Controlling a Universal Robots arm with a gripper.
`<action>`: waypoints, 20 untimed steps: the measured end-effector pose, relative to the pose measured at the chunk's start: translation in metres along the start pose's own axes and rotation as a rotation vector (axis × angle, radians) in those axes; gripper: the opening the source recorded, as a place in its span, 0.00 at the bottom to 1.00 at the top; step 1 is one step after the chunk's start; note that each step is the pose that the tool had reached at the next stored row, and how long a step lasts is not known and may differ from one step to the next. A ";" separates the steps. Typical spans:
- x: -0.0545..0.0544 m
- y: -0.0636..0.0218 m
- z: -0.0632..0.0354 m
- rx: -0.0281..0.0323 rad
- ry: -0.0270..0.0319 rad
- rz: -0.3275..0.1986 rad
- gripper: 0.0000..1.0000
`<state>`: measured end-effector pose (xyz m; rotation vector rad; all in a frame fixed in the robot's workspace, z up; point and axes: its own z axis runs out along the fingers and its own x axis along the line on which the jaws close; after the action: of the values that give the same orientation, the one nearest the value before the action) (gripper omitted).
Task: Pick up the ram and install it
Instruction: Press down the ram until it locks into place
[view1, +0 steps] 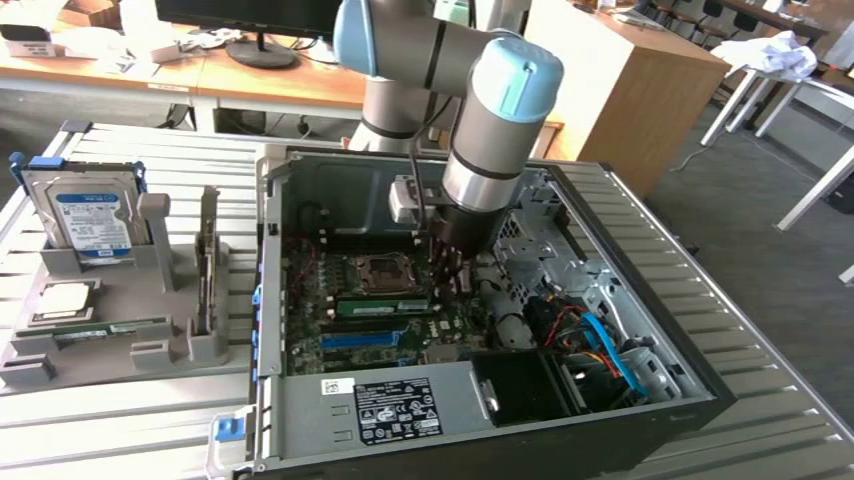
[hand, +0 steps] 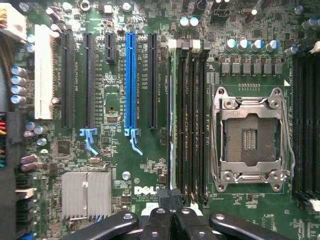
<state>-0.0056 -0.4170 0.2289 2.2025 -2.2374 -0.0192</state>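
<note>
While the gripper (hand: 171, 212) hangs closed above the motherboard (hand: 120, 172), ram (view1: 382, 305) seated beside socket, case walls close.

Grey arm (view1: 487, 150), light-blue joint caps

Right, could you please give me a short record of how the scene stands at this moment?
gripper: shut, inside the open computer case, low over the motherboard
ram: standing on edge in a memory slot beside the CPU socket, under the fingertips
CPU socket: empty, frame closed
blue slot: empty
hard drive: upright in the grey holder at the exterior view's left, outside the case
</note>
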 end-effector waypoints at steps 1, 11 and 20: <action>0.000 0.0001 -0.0017 0.0006 0.0000 0.000 0.10; 0.000 0.0193 -0.0070 0.0182 0.0003 0.000 0.10; 0.001 0.0591 -0.0065 0.0354 0.0000 0.000 0.10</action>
<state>-0.0646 -0.4168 0.2360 2.2200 -2.2551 0.0206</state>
